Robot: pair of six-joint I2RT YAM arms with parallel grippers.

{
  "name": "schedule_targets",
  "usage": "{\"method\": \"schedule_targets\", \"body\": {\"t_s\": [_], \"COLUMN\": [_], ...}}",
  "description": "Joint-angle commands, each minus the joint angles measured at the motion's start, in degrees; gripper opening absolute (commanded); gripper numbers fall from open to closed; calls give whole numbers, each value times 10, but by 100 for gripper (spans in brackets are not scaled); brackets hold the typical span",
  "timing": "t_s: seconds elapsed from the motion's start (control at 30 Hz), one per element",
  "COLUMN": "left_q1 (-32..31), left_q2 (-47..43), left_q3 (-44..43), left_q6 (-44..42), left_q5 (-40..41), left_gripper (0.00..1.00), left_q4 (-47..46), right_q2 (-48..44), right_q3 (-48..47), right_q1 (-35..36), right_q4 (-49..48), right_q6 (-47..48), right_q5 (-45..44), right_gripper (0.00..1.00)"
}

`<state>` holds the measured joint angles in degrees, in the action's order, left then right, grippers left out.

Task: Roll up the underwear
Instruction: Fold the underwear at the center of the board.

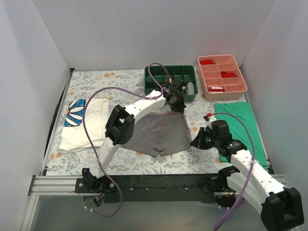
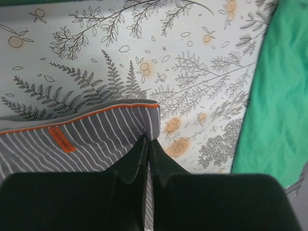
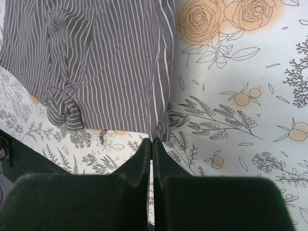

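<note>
- While its arm stretches up to mid-frame, the left hand [image 1: 175,107] pinches the underwear [image 1: 161,132] at its waistband corner.
- Right hand [image 1: 194,143], fingers pressed together, sits low at the leg hem.

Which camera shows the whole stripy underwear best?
The top external view. There the underwear lies spread out on the table, most of it in sight from waistband to leg ends. The left wrist view shows only a waistband corner with orange trim and a small orange label. The right wrist view shows both legs, but not the waistband.
</note>
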<state>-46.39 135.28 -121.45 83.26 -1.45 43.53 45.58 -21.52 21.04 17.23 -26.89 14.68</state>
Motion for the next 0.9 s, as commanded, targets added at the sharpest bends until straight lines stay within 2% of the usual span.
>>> {"method": "schedule_targets", "body": {"t_s": [0.0, 0.23, 0.4, 0.53, 0.87], "left_q1": [9, 19, 33, 57, 118], "left_q2": [-88, -136, -173, -207, -294], "left_q3": [26, 96, 144, 193, 315], "left_q6": [-8, -14, -15, -17, -28], "left_q5": [8, 8, 5, -7, -30], "left_gripper": [0, 0, 0, 0, 0], "left_q4": [-18, -48, -68, -86, -127], "right_q2": [-5, 16, 56, 87, 173], "right_q3": [-41, -83, -117, -142, -211], "right_q1": [9, 59, 137, 189, 262], "right_q4": [22, 10, -11, -25, -42], "right_q6": [18, -4, -35, -55, -79], "right_q5": [18, 21, -7, -29, -58], "right_gripper": [1, 1, 1, 1, 1]}}
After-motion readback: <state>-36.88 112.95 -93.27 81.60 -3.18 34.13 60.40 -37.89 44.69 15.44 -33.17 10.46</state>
